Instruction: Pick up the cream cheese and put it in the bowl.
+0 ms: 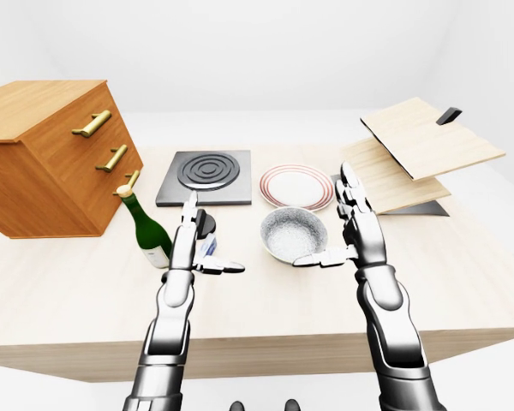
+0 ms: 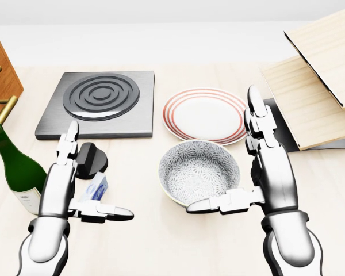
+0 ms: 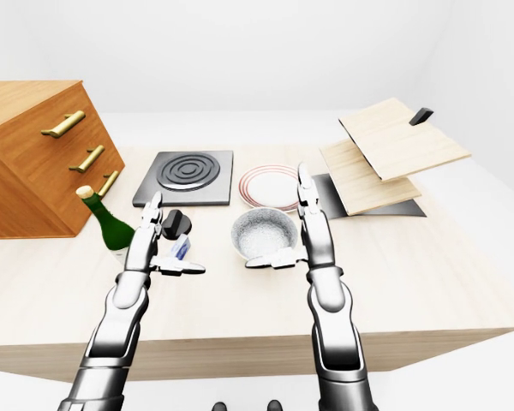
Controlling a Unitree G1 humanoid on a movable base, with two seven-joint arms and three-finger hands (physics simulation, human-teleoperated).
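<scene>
Left hand half-hiding cream cheese

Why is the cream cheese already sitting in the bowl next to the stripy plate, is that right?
Not quite. In the head view the bowl is empty. The cream cheese lies on the table, beside the left robot hand and just below a black knob. The bowl does sit next to the stripy plate.

The left hand partly hides the cream cheese.
</scene>
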